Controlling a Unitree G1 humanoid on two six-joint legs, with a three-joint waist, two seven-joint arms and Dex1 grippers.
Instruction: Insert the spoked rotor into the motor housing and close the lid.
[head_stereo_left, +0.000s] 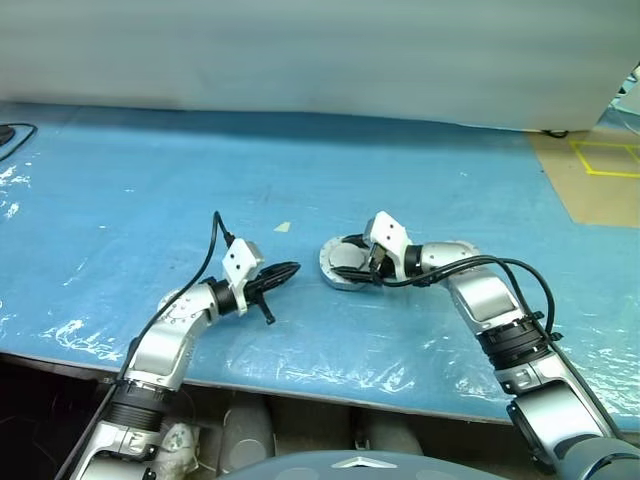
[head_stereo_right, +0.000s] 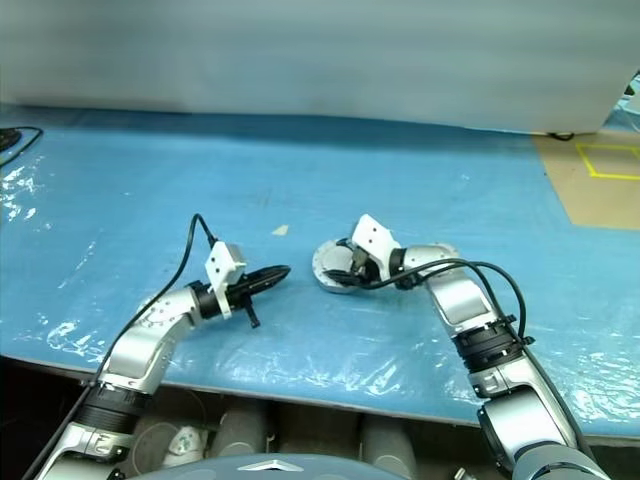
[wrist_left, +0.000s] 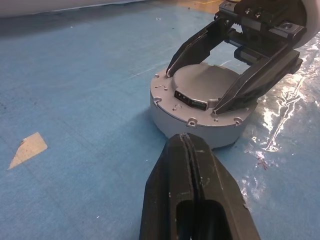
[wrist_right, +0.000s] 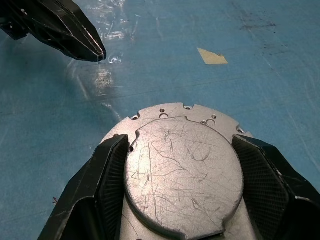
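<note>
Right end effector (head_stereo_left: 362, 262) straddles the closed motor housing (wrist_left: 192, 117), jaws spread; left end effector (wrist_left: 192, 165) shut, empty, at its 9 o'clock; assembly looks nearly finished.

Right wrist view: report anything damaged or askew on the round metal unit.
The round grey metal motor housing sits flat on the blue table, its silver top plate heavily scratched. The right gripper's fingers bracket that plate. Nothing looks askew.

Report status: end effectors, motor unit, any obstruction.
Left end effector shut, empty, clear of the unit. Right end effector straddling the raised plate atop the motor housing. Rotor, windings hidden. Nothing obstructing.
</note>
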